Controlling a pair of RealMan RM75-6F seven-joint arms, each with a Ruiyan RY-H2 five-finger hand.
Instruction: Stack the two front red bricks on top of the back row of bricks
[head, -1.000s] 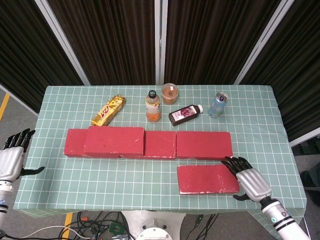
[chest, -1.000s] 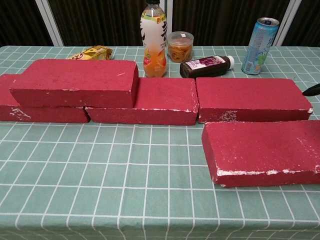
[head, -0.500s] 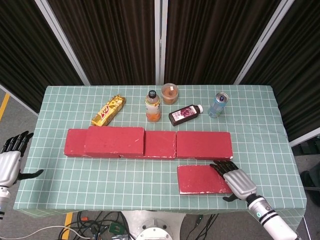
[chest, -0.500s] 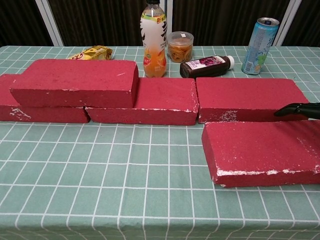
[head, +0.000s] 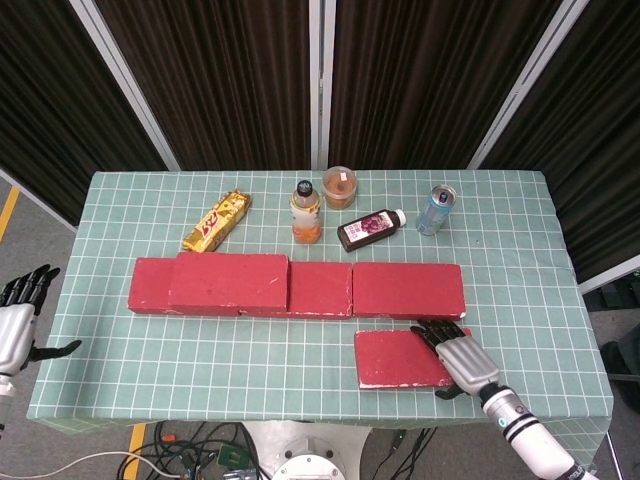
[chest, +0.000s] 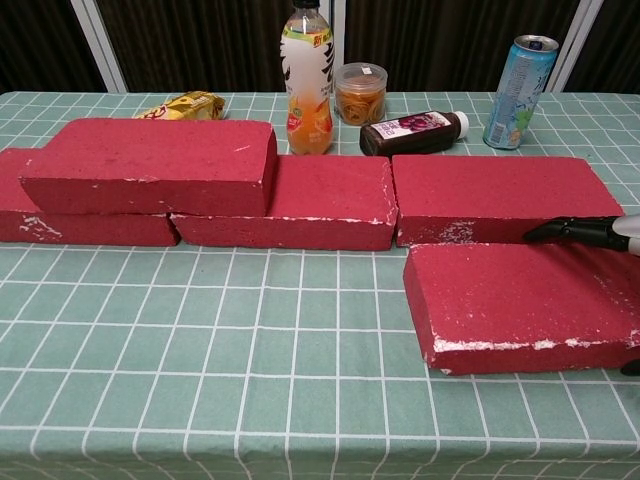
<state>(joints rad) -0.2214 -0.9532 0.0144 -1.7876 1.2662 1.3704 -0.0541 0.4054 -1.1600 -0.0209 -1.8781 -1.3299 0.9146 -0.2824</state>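
Note:
One red brick (head: 400, 357) (chest: 520, 305) lies flat at the front right of the table. Behind it runs the back row: left brick (head: 148, 288), middle brick (head: 322, 289) and right brick (head: 408, 290) (chest: 500, 198). Another red brick (head: 230, 282) (chest: 150, 165) lies on top of the row's left part. My right hand (head: 455, 352) lies across the front brick's right end, fingers (chest: 575, 232) stretched over its back edge, thumb by its near edge; the brick rests on the table. My left hand (head: 15, 325) hangs off the table's left side, fingers apart and holding nothing.
Behind the bricks stand a gold snack bar (head: 216, 221), an orange juice bottle (head: 306, 212), a small jar (head: 340, 186), a dark bottle on its side (head: 370, 229) and a can (head: 436, 209). The green checked tablecloth (head: 250, 350) covers the table.
My right hand slid left from the front brick's right edge onto its top, fingers now over its back edge. My left hand shifted only slightly leftward. No brick moved.

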